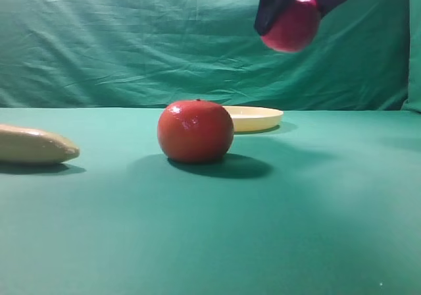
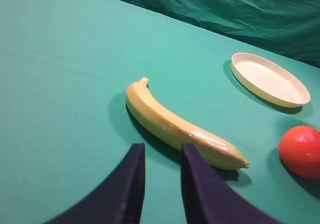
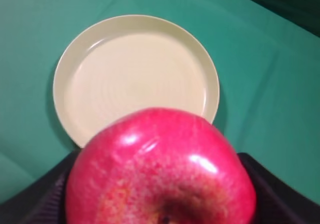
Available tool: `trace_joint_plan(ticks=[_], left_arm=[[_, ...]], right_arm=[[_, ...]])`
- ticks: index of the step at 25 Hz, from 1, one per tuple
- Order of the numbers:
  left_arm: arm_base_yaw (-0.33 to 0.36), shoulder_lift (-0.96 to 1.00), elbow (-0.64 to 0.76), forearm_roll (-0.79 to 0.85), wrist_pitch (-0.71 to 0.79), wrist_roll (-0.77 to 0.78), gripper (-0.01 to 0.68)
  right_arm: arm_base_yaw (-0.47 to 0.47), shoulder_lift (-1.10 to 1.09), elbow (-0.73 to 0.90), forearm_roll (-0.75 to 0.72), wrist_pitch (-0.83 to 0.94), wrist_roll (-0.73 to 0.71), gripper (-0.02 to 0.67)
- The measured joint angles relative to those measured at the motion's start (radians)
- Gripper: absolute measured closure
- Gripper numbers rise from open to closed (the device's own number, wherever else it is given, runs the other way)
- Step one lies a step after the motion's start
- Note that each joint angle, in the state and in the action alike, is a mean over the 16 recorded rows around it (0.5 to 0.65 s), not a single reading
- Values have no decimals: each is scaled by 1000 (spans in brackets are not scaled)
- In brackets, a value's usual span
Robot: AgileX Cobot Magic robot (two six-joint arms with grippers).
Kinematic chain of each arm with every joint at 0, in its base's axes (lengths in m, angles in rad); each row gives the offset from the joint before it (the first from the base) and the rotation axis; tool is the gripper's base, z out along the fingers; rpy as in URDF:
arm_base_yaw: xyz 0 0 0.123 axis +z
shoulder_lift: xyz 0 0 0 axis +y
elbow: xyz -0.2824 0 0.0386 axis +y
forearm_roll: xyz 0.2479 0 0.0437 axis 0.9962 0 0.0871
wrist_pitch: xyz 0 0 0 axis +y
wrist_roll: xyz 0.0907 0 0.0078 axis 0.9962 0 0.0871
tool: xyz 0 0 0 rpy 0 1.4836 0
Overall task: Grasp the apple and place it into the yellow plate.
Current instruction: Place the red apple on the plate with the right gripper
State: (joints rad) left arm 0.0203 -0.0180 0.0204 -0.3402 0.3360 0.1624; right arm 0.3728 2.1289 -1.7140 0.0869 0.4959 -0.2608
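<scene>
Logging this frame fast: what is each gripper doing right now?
Left gripper: open, holding nothing, above the table.
Right gripper: closed on the apple, raised in the air.

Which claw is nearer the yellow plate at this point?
The right claw. It holds the apple in the air above the yellow plate. The left claw hangs low by the banana, with the plate well off to its far side.

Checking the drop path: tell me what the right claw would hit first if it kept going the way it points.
Most likely the plate. The right claw, shut on the apple, looks down at it with nothing between in the wrist view. The plate lies slightly ahead, so depth is uncertain; a straight drop might land near its rim.
</scene>
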Motion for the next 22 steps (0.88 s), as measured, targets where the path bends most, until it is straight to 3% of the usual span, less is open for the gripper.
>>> trace_joint_plan(ticks=[9,22], left_arm=[[0,0,0,0,0,0,516],[0,0,0,0,0,0,516]], right_arm=[[0,160,-136,17,-37,0,124],[0,175,-189,42,-1,0,80]])
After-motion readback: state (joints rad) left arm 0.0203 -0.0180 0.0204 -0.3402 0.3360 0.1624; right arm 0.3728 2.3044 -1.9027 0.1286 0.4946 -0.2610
